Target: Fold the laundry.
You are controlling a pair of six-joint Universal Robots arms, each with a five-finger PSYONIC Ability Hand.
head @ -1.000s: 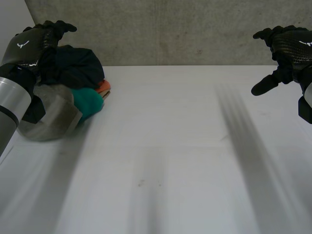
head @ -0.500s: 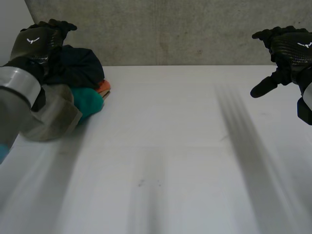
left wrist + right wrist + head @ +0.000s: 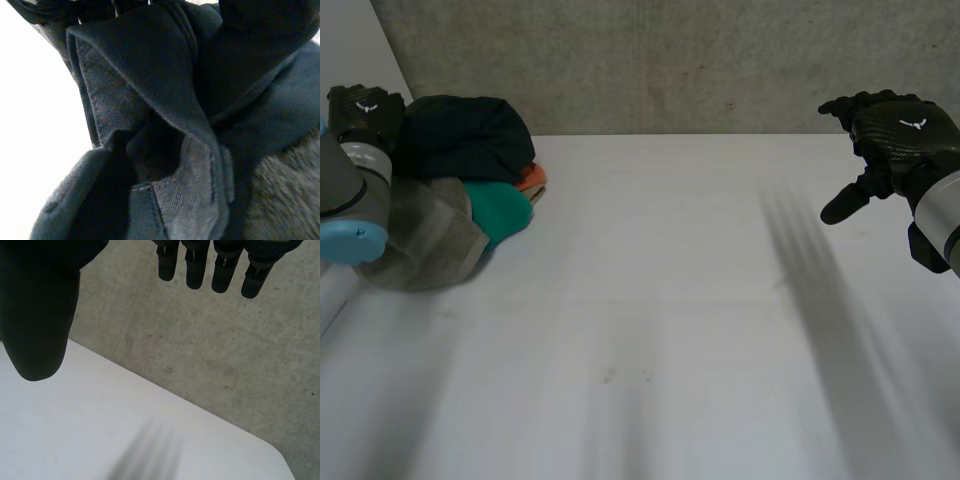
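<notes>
Table (image 3: 640,350): white, bare stretch nearest the camera, between the two arms.

Laundry pile sits just inward of the left arm (image 3: 350,200), bunched, not folded. Near to far:
- grey cloth (image 3: 430,245), nearest, touching the arm's grey joint
- teal cloth (image 3: 502,208), just beyond the grey one, on the side away from the arm
- orange cloth (image 3: 532,180), small bit sticking out from under the top item, touching the teal
- navy cloth (image 3: 470,135), top and far end of the pile

Left hand (image 3: 362,108): at the far outer edge of the pile, right against the navy cloth, which partly hides it. In the left wrist view the navy cloth (image 3: 150,75) lies directly under the palm, creased into a raised fold with a stitched hem. Can't tell whether the hand is gripping it or just resting on it.

Right hand (image 3: 890,135): well apart from the pile, hovering over the far part of the table on the robot's right. In the right wrist view it is spread wide: fingers (image 3: 195,265) straight, thumb (image 3: 35,305) well apart from them. Under the palm is table (image 3: 75,430), and past the fingertips the concrete wall (image 3: 210,355).

Farthest: the wall (image 3: 670,60) runs along the table's back edge, behind both hands.
</notes>
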